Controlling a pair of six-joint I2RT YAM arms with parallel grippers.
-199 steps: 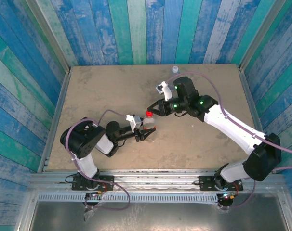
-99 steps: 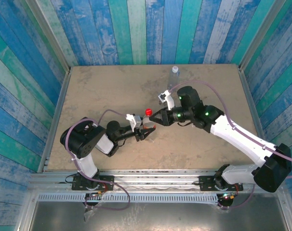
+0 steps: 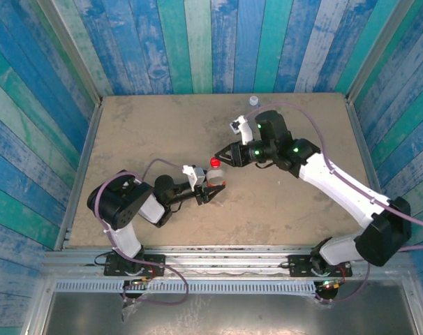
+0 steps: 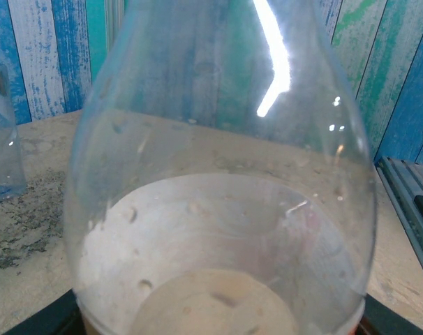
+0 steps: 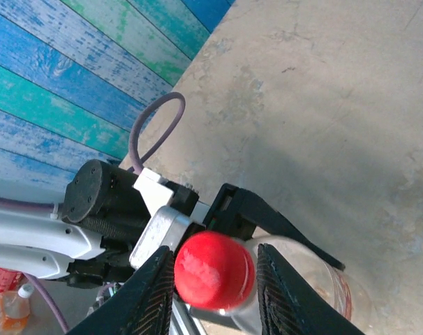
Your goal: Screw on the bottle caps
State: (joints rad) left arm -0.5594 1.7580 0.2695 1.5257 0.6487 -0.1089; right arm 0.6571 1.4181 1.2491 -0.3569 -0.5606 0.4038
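The cap (image 5: 213, 270) is bright red, the bottle (image 4: 218, 209) clear, the table (image 3: 156, 132) sandy tan, the walls (image 3: 197, 42) striped blue, teal, white.

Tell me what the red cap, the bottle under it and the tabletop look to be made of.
The red cap: likely plastic, opaque, smooth with a soft sheen from the pale highlight on top. The bottle: clear thin plastic, glossy, given the see-through wall and sharp light streak. The tabletop: matte, mottled tan surface, perhaps stone-look board or concrete; the pictures leave it open.

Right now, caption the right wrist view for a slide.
Right end effector straddles the red cap on the bottle the left end effector holds.
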